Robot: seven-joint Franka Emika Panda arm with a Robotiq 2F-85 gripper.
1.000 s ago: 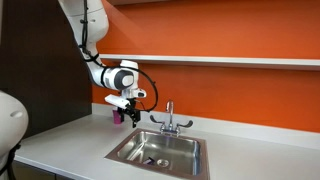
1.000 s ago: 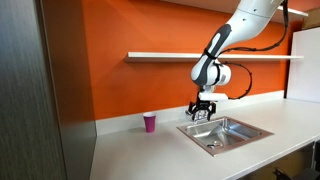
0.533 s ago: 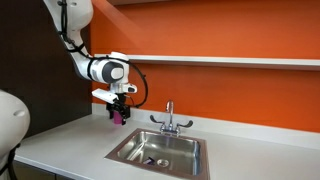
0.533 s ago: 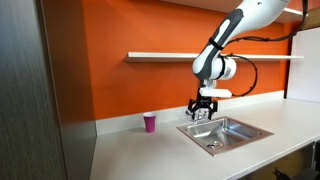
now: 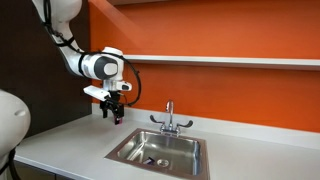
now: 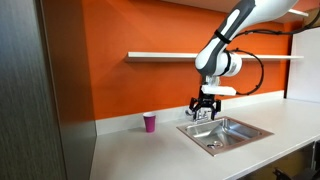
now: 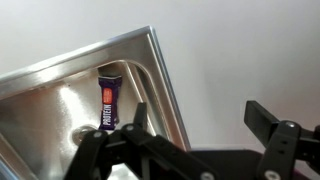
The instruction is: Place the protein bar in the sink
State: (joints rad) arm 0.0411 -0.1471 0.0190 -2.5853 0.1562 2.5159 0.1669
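"Wrist view first: where is the protein bar (image 7: 110, 98) seen?"

"It is seen lying inside the sink (image 7: 152, 58), on the steel floor close to one wall, with its printed face turned up. It is touched by nothing."

"And how is the gripper (image 7: 200, 125) held?"

"Its fingers are spread wide, with nothing caught between them. Bare counter (image 7: 240, 50) is seen through the gap, just beside the sink's rim."

"What is shown in both exterior views?"

"The gripper (image 5: 112, 112) (image 6: 205, 108) is shown raised above the counter, near the faucet (image 5: 170, 120). A small pink cup (image 6: 150, 122) is seen well apart from the sink (image 6: 245, 130)."
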